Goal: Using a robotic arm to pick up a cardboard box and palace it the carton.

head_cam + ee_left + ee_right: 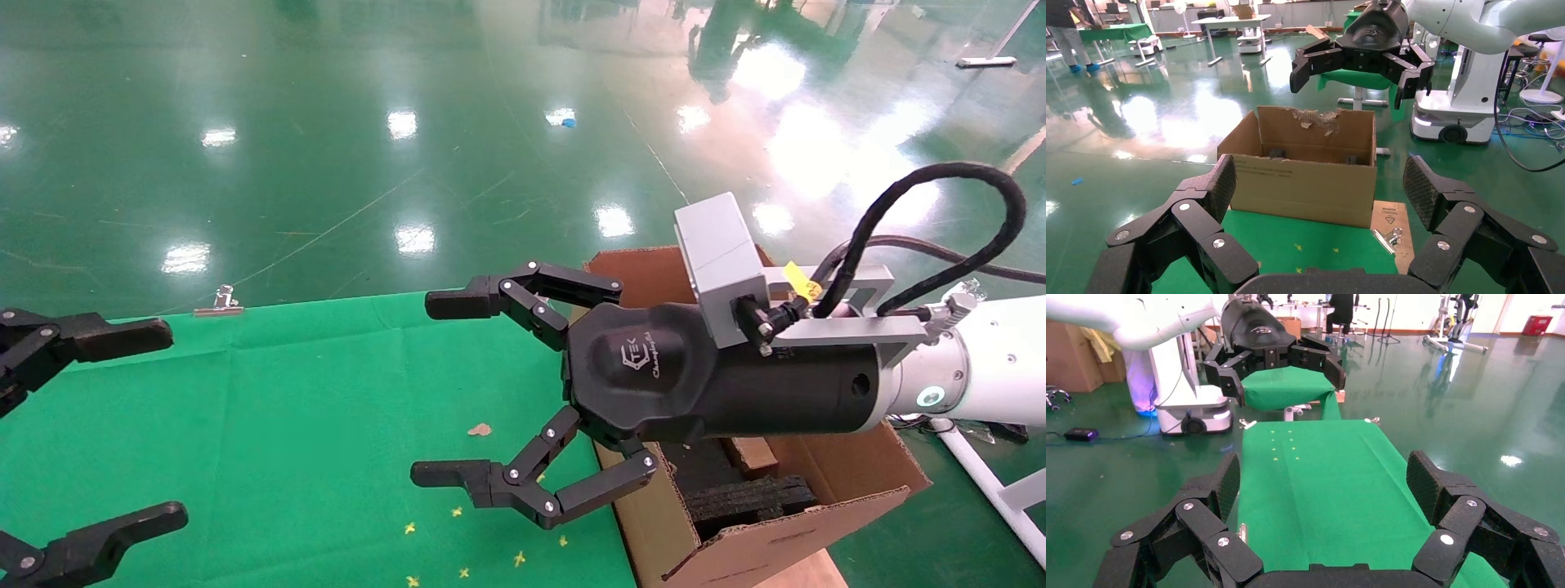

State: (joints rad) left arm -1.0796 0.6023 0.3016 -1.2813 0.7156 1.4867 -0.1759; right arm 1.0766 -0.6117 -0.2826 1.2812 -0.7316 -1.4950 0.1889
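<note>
The carton was big, brown and ragged at the flaps, with black foam blocks inside. It sat just under and behind the right gripper, at the end of the green counter. The right gripper was wide open and held nothing, pointing across the counter. The left gripper faced it from well apart, wide open and empty too. The slim cardboard box could be seen.

Green-clothed table with small yellow bits, brown scrap.
</note>
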